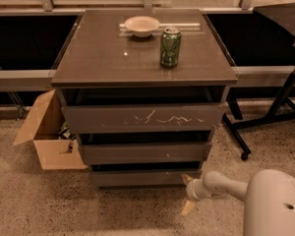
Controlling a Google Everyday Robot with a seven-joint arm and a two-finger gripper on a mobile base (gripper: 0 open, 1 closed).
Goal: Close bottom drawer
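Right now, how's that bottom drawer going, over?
Gripper open, low at the right front corner of the bottom drawer. Drawer looks nearly in, dark gap above its front. Box off to the left, not in the path.

White rounded arm and shell, gripper beside bottom drawer, tan jaws

No legible text; gripper by bottom drawer corner.

Cream tool beside dark grey bottom drawer.
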